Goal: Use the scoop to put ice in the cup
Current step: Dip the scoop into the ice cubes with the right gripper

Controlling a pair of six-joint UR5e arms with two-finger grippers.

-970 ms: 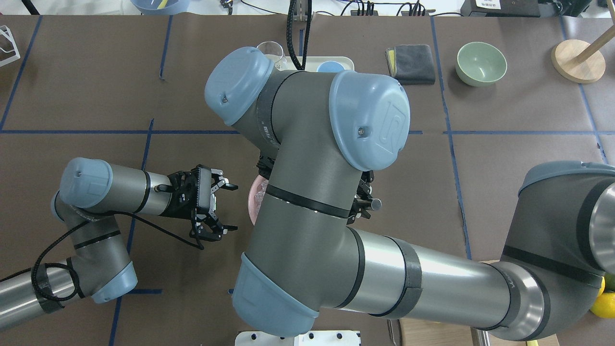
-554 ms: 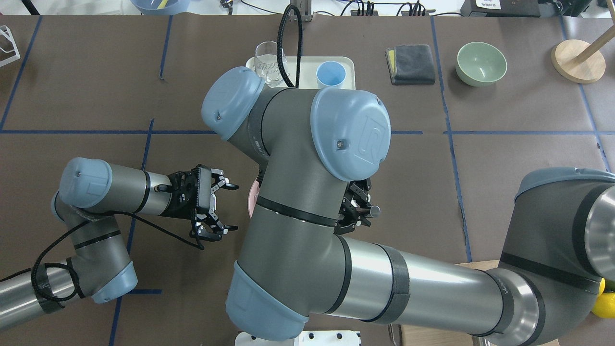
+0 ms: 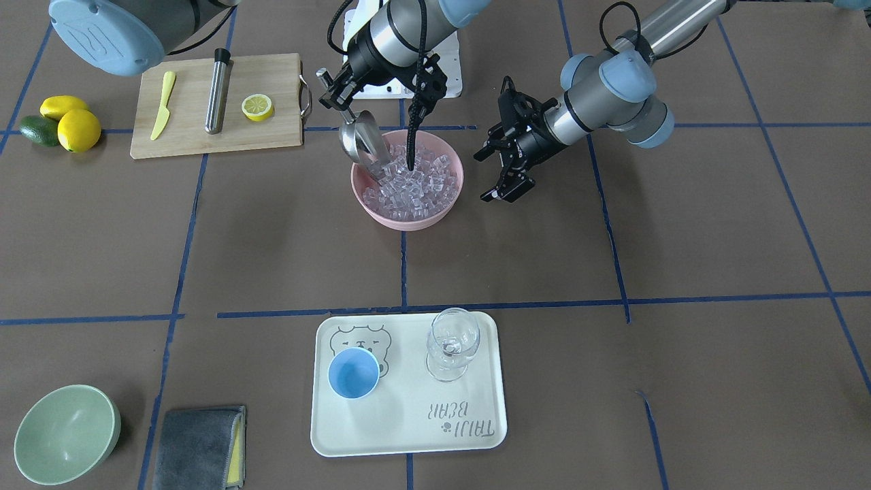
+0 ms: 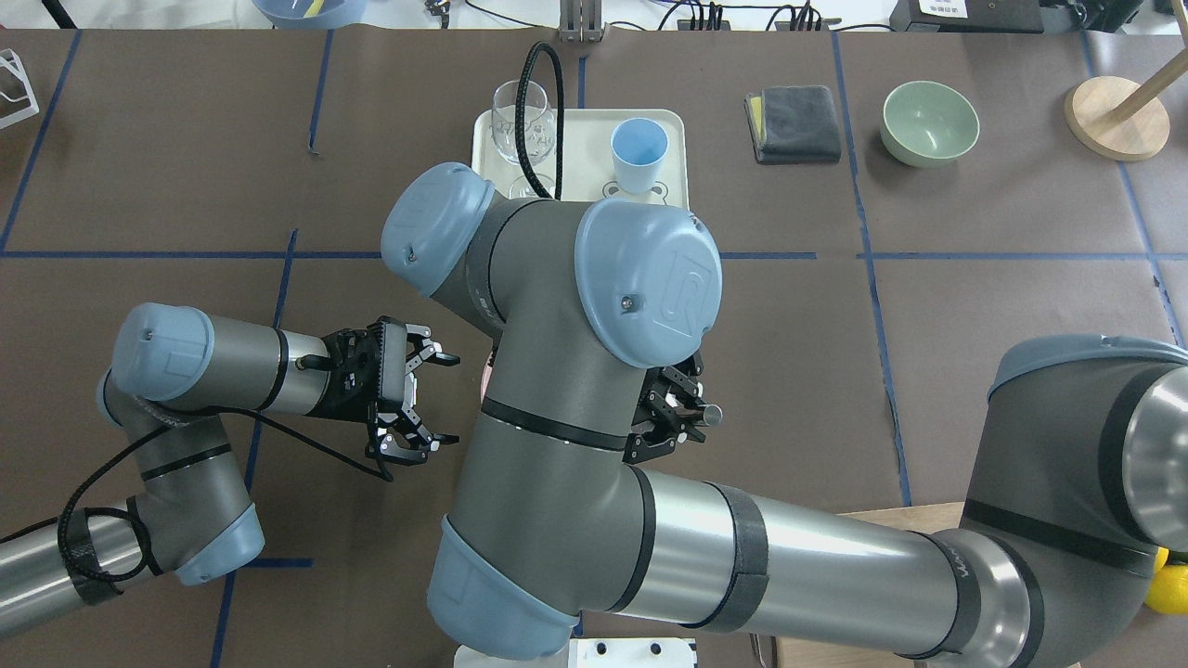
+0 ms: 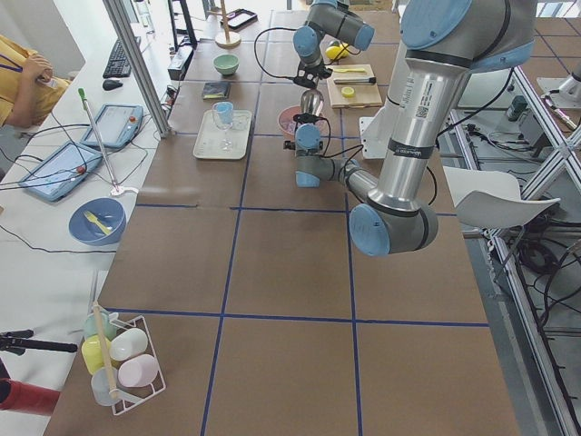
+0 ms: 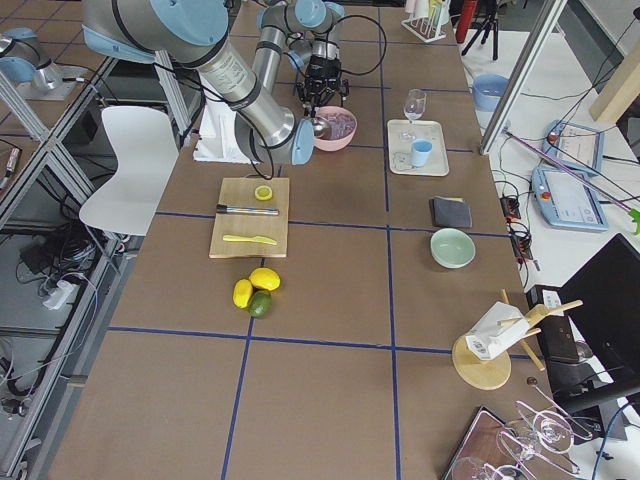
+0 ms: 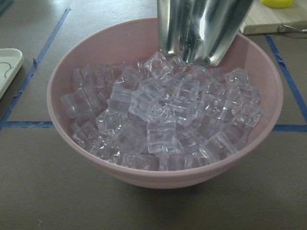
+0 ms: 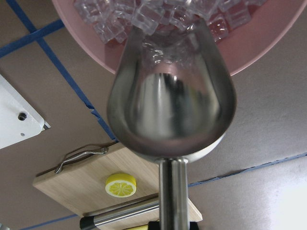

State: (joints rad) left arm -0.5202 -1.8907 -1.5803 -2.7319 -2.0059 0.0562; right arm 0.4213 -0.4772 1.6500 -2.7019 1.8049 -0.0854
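The table (image 3: 612,374) has a broad bare stretch across its middle, between the robot-side edge and the operators' edge, and its left end lies open. One cutting board (image 3: 190,139) sits by the robot-side edge toward the right end. One cream tray (image 3: 408,422) lies mid-length by the operators' edge and carries one stemmed glass (image 3: 452,344) and the one cup (image 3: 354,373). One pink bowl (image 3: 408,221) stands mid-length near the robot-side edge, well apart from the tray.

The left gripper (image 3: 484,177) hovers just beside the bowl on its left-end side, fingers spread, holding nothing. The right gripper (image 3: 331,87) is clamped on the rod handle of the one scoop (image 3: 360,139). The scoop's trough tilts down over the bowl's robot-side rim, with its lip among the ice (image 3: 415,180). The ice is a heap of cubes too many to count. The cup is well apart from both grippers.
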